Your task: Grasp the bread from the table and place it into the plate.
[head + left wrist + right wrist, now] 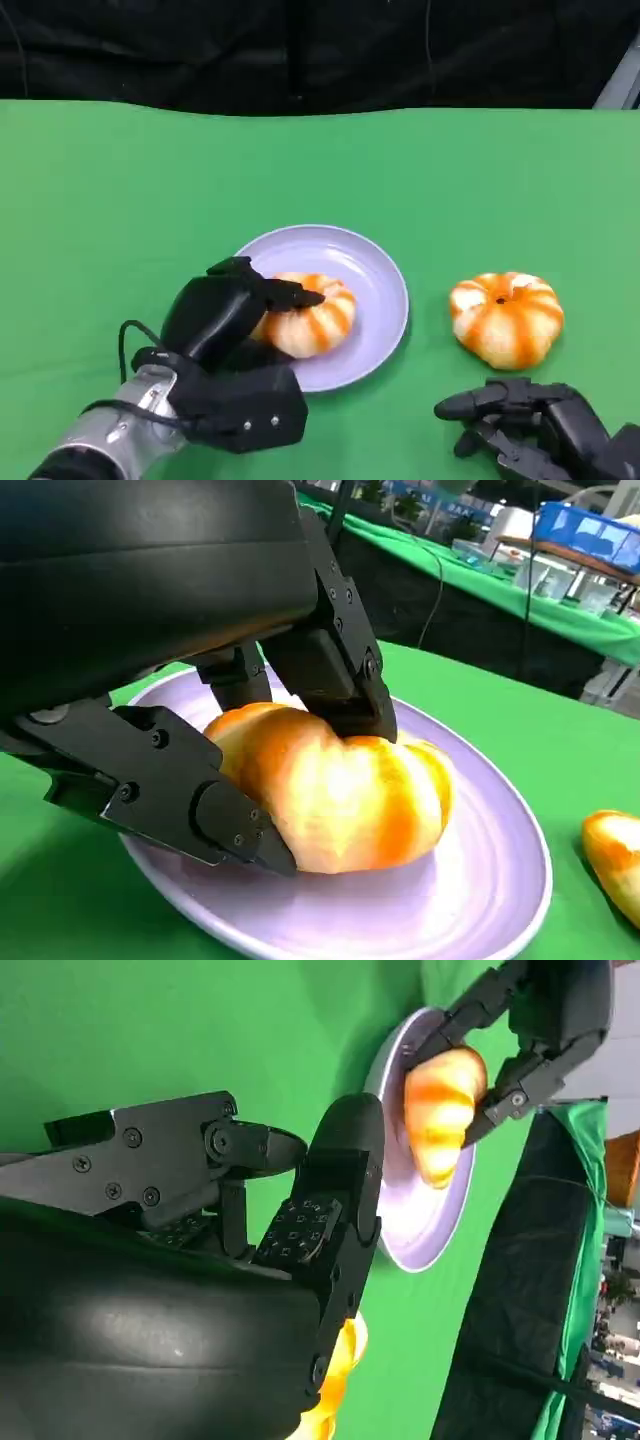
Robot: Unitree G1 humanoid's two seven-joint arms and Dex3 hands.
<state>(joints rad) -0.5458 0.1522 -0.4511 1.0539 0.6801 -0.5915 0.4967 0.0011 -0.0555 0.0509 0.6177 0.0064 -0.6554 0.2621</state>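
Head view shows my left hand still-free of nothing: its fingers clasp the striped bread roll resting on the lavender plate, while my right hand lies empty, fingers apart, near the second roll.

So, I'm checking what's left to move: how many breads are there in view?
2. One bread sits on the purple plate, gripped by the left hand. The other bread lies on the green table, just beyond the right hand.
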